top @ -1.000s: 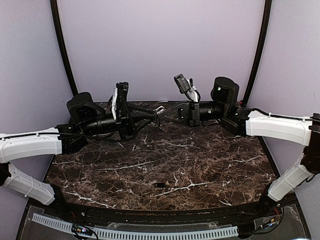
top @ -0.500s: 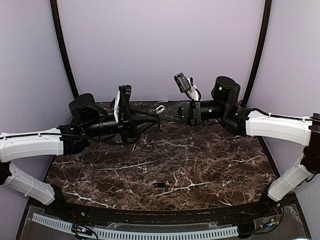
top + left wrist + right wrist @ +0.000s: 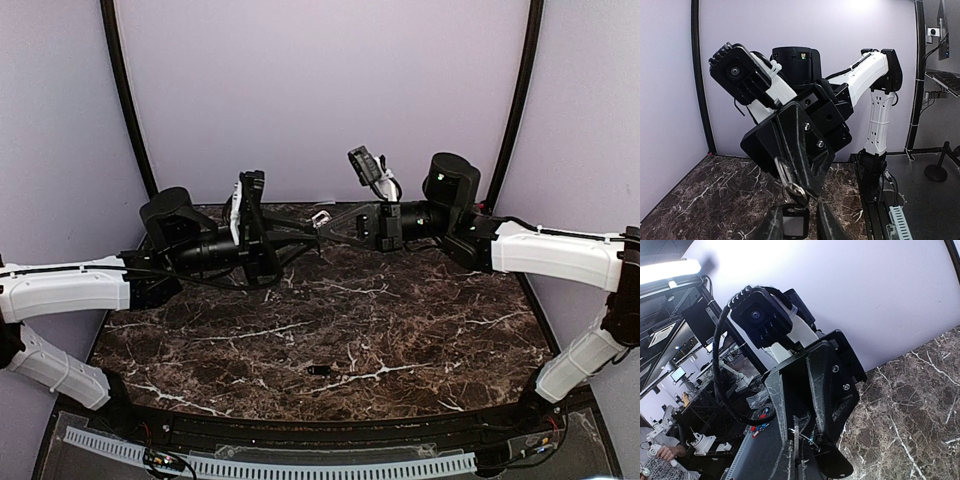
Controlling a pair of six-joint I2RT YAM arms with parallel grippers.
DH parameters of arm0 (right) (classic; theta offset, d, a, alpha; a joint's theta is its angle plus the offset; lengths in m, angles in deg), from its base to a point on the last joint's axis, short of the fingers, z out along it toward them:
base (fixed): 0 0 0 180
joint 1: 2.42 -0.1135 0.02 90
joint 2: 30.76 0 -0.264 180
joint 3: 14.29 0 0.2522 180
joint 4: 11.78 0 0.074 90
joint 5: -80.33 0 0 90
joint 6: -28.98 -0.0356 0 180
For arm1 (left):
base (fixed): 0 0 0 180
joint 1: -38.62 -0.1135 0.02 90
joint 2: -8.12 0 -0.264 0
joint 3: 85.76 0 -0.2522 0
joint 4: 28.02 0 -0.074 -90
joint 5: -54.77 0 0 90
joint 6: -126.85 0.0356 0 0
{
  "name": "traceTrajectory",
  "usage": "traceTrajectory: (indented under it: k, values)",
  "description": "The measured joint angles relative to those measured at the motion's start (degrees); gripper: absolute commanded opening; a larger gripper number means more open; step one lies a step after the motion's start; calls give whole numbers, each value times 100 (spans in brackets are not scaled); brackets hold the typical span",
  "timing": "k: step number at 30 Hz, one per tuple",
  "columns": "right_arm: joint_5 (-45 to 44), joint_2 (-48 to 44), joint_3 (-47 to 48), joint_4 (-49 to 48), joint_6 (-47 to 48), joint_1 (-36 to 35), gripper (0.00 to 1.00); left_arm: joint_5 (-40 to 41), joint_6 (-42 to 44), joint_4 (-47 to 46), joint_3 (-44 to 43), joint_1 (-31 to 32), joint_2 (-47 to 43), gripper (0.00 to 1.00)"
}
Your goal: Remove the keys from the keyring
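Key [image 3: 794, 226] inside your left tool [image 3: 796, 220] is cropped, not yet gripped; your right tool [image 3: 796, 457] clamps the keyring [image 3: 797, 190], both reaching level at far centre.

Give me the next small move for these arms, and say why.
Probably close the left gripper on the dark key. The left gripper is still part open around that key, which hangs on the silver ring pinched shut in the right gripper. It is not yet free; a loose key lies on the table.
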Motion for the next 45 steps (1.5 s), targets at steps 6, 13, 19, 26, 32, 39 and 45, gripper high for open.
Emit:
traceTrajectory:
  k: [6,13,19,26,32,39,45]
  values:
    - [52,2,0,0,-20,0,0,7,9,-22,-13,0,61,25]
    - [90,13,0,-7,-22,0,0,-13,13,-52,-74,0,105,19]
    - [98,20,-2,-7,-20,9,0,-52,20,-52,-76,0,105,9]
    - [98,20,-11,15,-15,59,0,-37,35,-55,-76,-4,101,0]
    - [94,20,-17,44,4,59,0,31,48,-31,-66,-4,68,0]
    - [72,22,-17,426,116,61,0,348,376,505,-68,28,-61,0]
    - [57,26,-15,1014,295,72,0,765,848,1390,-227,190,-120,0]
